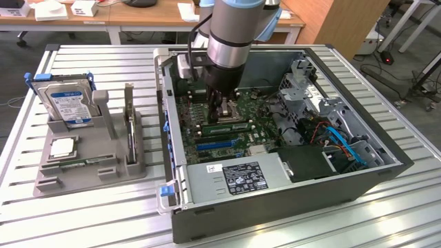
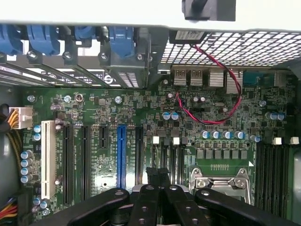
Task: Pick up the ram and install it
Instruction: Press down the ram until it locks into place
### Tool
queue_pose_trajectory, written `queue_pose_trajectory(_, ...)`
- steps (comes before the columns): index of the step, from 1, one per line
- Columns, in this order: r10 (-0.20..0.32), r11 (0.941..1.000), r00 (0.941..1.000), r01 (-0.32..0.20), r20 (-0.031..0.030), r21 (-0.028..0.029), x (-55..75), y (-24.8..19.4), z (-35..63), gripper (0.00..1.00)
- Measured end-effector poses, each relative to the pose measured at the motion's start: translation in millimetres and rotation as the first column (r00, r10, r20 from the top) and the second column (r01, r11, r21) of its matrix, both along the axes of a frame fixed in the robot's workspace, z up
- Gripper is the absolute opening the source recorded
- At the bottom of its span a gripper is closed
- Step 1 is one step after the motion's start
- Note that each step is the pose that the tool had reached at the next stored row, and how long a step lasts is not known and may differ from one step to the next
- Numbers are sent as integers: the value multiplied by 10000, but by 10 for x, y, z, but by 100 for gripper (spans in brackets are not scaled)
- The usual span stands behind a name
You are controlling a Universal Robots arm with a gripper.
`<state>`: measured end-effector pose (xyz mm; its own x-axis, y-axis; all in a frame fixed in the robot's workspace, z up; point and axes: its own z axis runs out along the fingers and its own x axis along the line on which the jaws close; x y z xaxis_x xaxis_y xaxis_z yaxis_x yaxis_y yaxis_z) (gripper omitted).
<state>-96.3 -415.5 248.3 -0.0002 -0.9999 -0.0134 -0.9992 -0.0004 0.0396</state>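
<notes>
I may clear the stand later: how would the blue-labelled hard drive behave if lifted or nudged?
The hard drive looks like a metal box, so probably stiff and heavy for its size. Standing on edge in the gray stand, it might tip if pushed.

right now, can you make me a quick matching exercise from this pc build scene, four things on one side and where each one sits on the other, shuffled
Things:
1. gripper
2. hard drive
3. processor chip
4. power supply

Places:
A. upright at the back of the grey holder
B. inside the open case, above the motherboard
C. lying flat near the front of the grey holder
D. at the near edge of the case, label facing up

Pairs: 1-B, 2-A, 3-C, 4-D
</notes>
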Motion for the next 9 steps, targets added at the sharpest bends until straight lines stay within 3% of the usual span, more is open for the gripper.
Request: queue_pose_trajectory(9, 4, 10000, 10000, -4, 3, 7, 0, 1, -24, 9)
